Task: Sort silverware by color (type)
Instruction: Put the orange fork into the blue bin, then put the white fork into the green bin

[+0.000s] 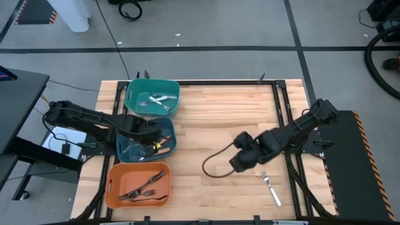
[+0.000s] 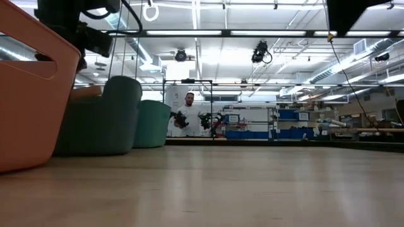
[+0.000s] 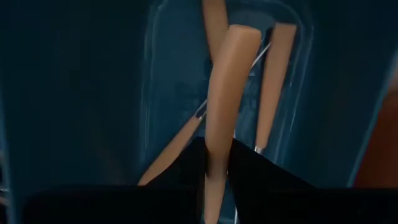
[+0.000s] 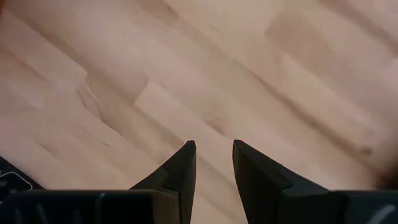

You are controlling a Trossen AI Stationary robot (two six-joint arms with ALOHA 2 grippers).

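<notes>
Three bins stand in a row at the table's left: a green one (image 1: 152, 97) with white silverware, a dark blue one (image 1: 147, 140) with orange-handled pieces, and an orange one (image 1: 137, 184) with black forks. My left gripper (image 3: 216, 146) is down inside the dark blue bin, shut on an orange-handled piece (image 3: 227, 81). Three more orange handles (image 3: 277, 74) lie on the bin's floor. My right gripper (image 4: 214, 144) hovers open over bare wood, right of the table's middle (image 1: 240, 159). One silver fork (image 1: 270, 189) lies flat on the table near the front right. My left gripper pinches the orange handle (image 3: 219, 127) between its two fingers, one on each side. The fingers come from above, pointing down into the dark blue bin. The handle runs on past the fingertips over the bin's floor; whether its far end rests there, I cannot tell.
A dark cable (image 1: 215, 165) loops in the air beside my right gripper. Black rails (image 1: 284, 125) frame the table. In the low view the bins (image 2: 101, 116) stand at the left, and a person (image 2: 189, 104) shows far off in the room.
</notes>
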